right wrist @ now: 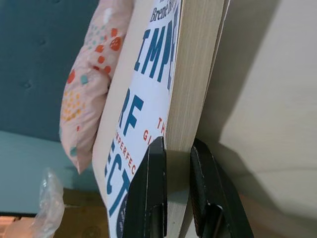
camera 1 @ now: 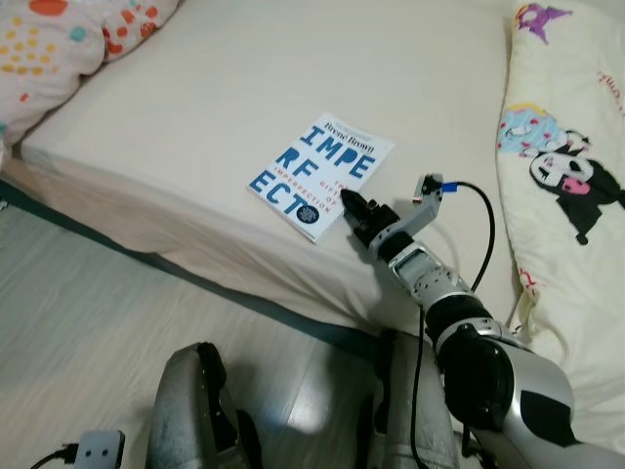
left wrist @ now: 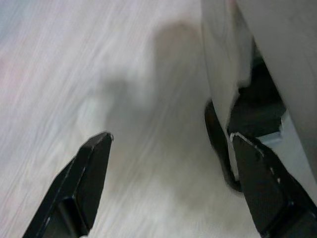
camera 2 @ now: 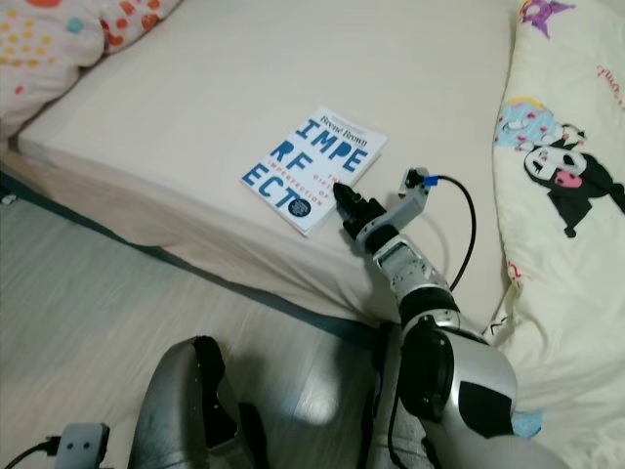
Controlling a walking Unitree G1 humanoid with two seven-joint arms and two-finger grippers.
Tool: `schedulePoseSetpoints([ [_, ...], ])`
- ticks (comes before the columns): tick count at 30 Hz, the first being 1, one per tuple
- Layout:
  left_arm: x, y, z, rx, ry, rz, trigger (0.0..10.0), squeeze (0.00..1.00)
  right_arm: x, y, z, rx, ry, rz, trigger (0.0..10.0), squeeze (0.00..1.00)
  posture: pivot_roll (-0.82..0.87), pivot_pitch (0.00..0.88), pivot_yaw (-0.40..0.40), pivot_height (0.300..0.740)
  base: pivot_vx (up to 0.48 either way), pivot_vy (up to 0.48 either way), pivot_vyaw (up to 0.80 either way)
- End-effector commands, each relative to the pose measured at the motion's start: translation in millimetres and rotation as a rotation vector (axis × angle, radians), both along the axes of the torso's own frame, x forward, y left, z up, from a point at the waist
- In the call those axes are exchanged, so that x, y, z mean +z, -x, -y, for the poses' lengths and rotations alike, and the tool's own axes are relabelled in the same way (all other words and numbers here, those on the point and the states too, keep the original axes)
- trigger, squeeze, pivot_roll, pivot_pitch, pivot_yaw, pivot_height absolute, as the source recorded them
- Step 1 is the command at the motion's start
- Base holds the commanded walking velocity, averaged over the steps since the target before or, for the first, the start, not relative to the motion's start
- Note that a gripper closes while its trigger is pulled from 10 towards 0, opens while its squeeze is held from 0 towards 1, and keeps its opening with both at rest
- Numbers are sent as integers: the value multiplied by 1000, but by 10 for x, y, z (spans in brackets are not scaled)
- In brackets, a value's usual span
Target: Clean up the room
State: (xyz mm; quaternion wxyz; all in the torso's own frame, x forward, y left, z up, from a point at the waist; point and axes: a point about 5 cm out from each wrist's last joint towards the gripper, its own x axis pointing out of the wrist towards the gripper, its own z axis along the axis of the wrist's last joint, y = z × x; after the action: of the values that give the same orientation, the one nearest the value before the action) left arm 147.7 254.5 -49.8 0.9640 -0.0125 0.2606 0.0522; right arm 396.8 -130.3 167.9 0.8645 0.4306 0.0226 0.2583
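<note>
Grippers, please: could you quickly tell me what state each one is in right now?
Left gripper: open, holding nothing, above the floor.
Right gripper: closed on the book lying on the bed.

Silver right arm [camera 1: 508,376], black cable [camera 1: 485,234], long black fingers [right wrist: 148,193].

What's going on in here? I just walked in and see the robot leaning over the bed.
The robot is tidying up and has reached its right gripper to a white paperback book lying on the bed. The wrist view shows its two black fingers clamped on the book's edge, one on the cover and one underneath. The book's gripped edge is already being lifted. The left gripper hangs idle over the wooden floor, fingers apart.
</note>
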Motion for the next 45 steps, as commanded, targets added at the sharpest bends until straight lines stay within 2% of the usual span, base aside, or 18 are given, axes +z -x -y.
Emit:
schedulePoseSetpoints([
  [1, -73, 106, 17, 21, 19, -45, 10000, 0, -120, 51, -51, 28, -21, -23, 0, 0, 170, 306, -25, 327, 0, 0, 0],
  [8, 200, -441, -215, 158, 16, 98, 10000, 0, -105, 128, -180, 153, -40, 101, 0, 0, 128, 164, -50, 327, 0, 0, 0],
  [11, 200, -441, -215, 158, 16, 98, 10000, 0, -105, 128, -180, 153, -40, 101, 0, 0, 128, 164, -50, 327, 0, 0, 0],
  [13, 326, -622, -275, 188, 15, 155, 10000, 0, -204, 195, -297, 215, -8, 103, 0, 0, 121, 138, -54, 327, 0, 0, 0],
  [14, 503, -848, -322, 206, 16, 230, 10000, 0, -386, 300, -444, 274, 65, 80, 0, 0, 114, 101, -58, 327, 0, 0, 0],
  [15, 503, -848, -322, 206, 16, 230, 10000, 0, -386, 300, -444, 274, 65, 80, 0, 0, 114, 101, -58, 327, 0, 0, 0],
  [16, 686, -1064, -342, 213, 18, 302, 10000, 0, -589, 419, -572, 320, 117, 34, 745, 0, 105, 70, -56, 327, 0, 0, 0],
  [18, 686, -1064, -342, 213, 18, 302, 10000, 0, -589, 419, -572, 320, 117, 34, 745, 0, 105, 70, -56, 327, 0, 0, 0],
  [19, 840, -1236, -331, 206, 17, 357, 10000, 0, -786, 530, -650, 335, 178, -20, 549, 0, 97, 44, -53, 332, 0, 0, 0],
  [20, 939, -1350, -311, 200, 18, 391, 10000, 0, -924, 617, -691, 342, 210, -57, 1686, 0, 89, 26, -50, 337, 0, 0, 0],
  [21, 982, -1409, -292, 197, 19, 402, 10000, 0, -996, 661, -701, 340, 225, -78, 6667, 0, 86, 16, -50, 342, 0, 0, 0],
  [22, 982, -1409, -292, 197, 19, 402, 10000, 0, -996, 661, -701, 340, 225, -78, 6667, 0, 86, 16, -50, 342, 0, 0, 0],
  [23, 998, -1441, -280, 198, 20, 402, 10000, 0, -1023, 677, -698, 337, 230, -87, 10000, 0, 80, 7, -48, 346, 0, 0, 0],
  [24, 988, -1449, -268, 208, 26, 396, 10000, 0, -1024, 678, -690, 334, 229, -86, 7529, 0, 69, 0, -43, 351, 0, 0, 0],
  [26, 979, -1453, -261, 215, 30, 391, 10000, 0, -1020, 675, -684, 333, 229, -84, 7529, 0, 68, 0, -42, 356, 0, 0, 0],
  [27, 958, -1451, -253, 222, 30, 378, 10000, 0, -1015, 668, -673, 326, 232, -84, 10000, 0, 66, 0, -44, 361, 0, 0, 0],
  [37, 702, -1334, -142, 226, 53, 253, 10000, 0, -910, 634, -670, 348, 232, -16, 10000, 0, 62, 0, -44, 386, 0, 0, 0],
  [45, 714, -1361, -116, 253, 154, 286, 10000, 0, -831, 670, -661, 476, 267, 105, 10000, 0, 68, 0, -43, 405, 0, 0, 0],
])
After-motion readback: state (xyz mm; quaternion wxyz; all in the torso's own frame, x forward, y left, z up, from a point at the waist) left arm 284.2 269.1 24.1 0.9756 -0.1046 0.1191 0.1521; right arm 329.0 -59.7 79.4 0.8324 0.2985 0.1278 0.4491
